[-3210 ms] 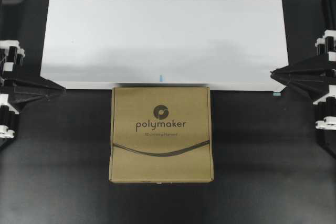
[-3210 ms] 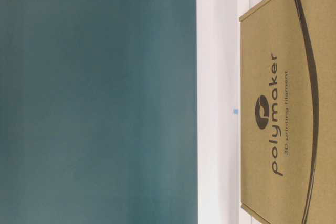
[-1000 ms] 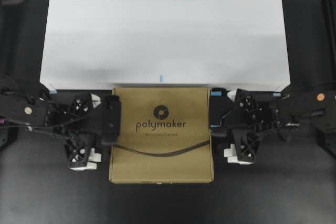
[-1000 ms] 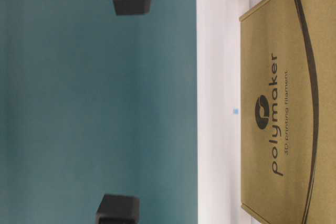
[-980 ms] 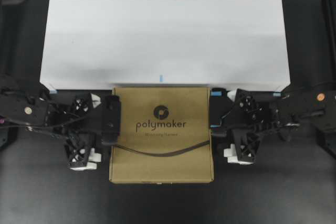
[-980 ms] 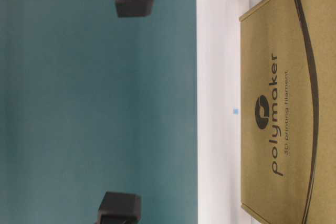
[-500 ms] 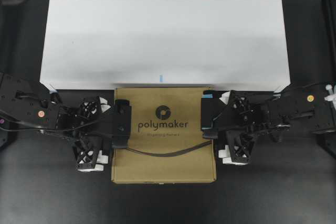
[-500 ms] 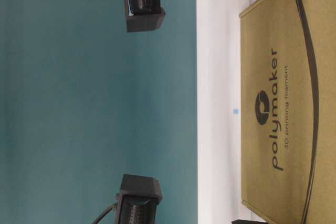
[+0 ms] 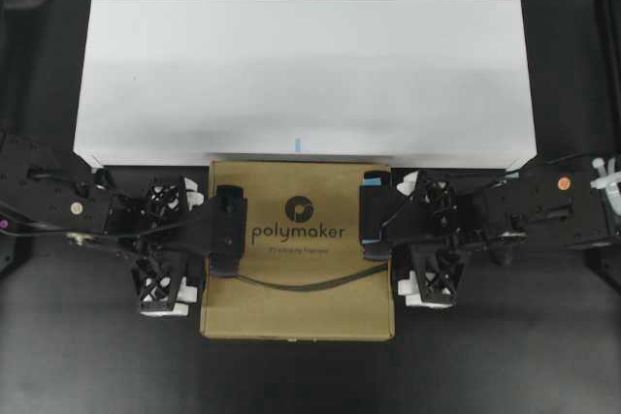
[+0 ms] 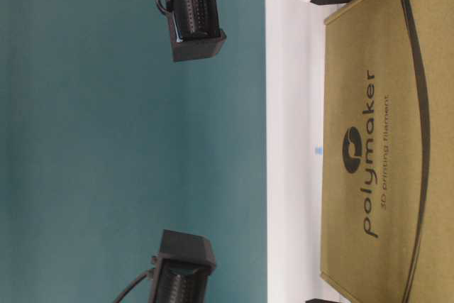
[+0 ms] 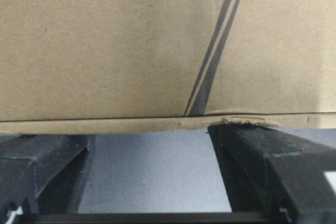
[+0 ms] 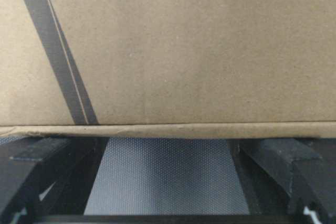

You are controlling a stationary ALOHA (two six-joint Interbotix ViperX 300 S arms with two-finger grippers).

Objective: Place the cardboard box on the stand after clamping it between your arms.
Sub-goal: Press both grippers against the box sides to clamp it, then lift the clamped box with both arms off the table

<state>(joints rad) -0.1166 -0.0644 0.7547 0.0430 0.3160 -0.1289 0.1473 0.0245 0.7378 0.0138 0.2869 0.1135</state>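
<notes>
Seen from overhead, you are looking at the box, brown and printed "polymaker", lying flat on a dark table at the center of the view, its 12 o'clock edge just beside the 6 o'clock edge of the stand, which is filling the upper half of the scene. The left arm is reaching in from 9 o'clock and the right arm from 3 o'clock. The left gripper is overlapping the box's 9 o'clock edge, and the right gripper, with its blue-tipped pad, is overlapping the 3 o'clock edge. In the left wrist view, the gripper's two black fingers are standing spread apart with the box's cardboard side between and beyond them, one fingertip touching the box's lower edge. In the right wrist view, both fingers are likewise standing wide apart below the box's side. So both grippers are parted, closed on nothing, while pressing inward at opposite sides of the box. Whether the box is lifting off the table, you cannot tell.
</notes>
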